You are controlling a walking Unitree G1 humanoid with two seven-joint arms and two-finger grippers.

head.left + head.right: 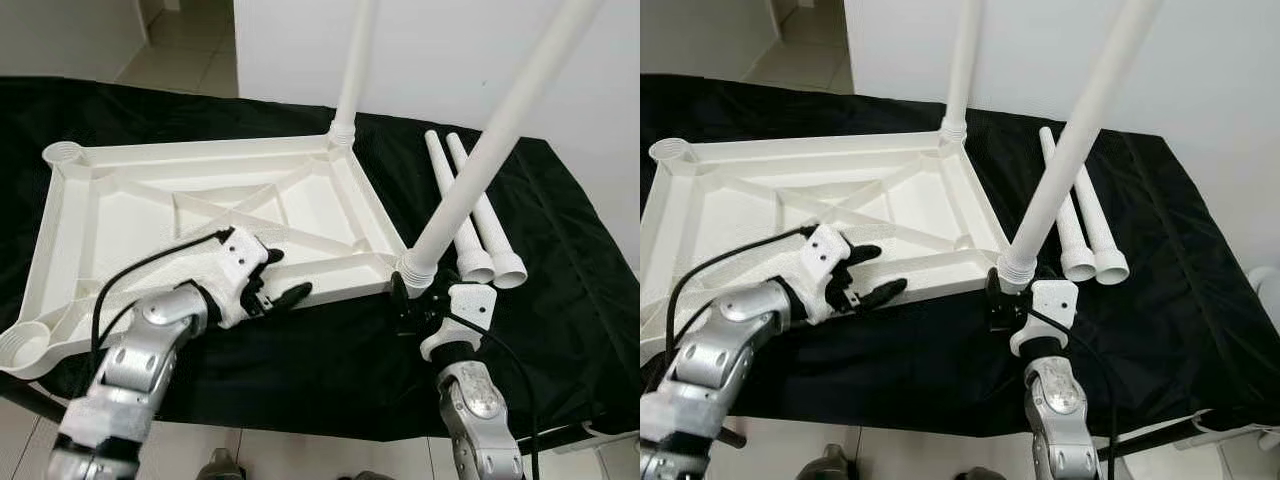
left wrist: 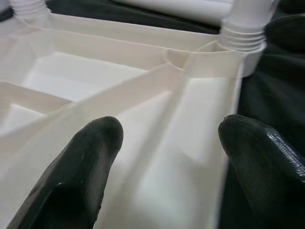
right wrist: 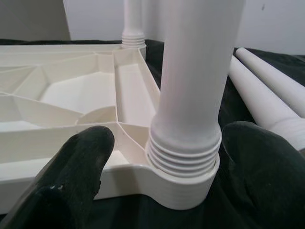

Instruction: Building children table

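White tabletop (image 1: 150, 215) lies upside down on the black cloth (image 1: 560, 260) covering the work surface, ribbed underside up, corner sockets showing. Two legs are already in their sockets on the right side: the far leg (image 1: 355, 70) stands upright at the far right corner, the near leg (image 1: 490, 145) rises from the near right corner and leans to the right, its threaded collar seated in the socket. Two loose legs (image 1: 475, 215) lie side by side on the cloth to the right of the tabletop, touching each other, flared ends toward me. My left gripper (image 1: 275, 285) sits at the near edge of the tabletop, left of the near leg; fingers (image 2: 76, 176) spread apart, straddling the near rim, grasping nothing. My right gripper (image 1: 415, 305) is low at the near right corner, just below the near leg's collar; in the right wrist view its fingers (image 3: 71, 176) stand apart on either side of the socket and collar, not pressed against them. An empty socket (image 1: 25, 345) shows at the near left corner, another (image 1: 62, 153) at the far left.
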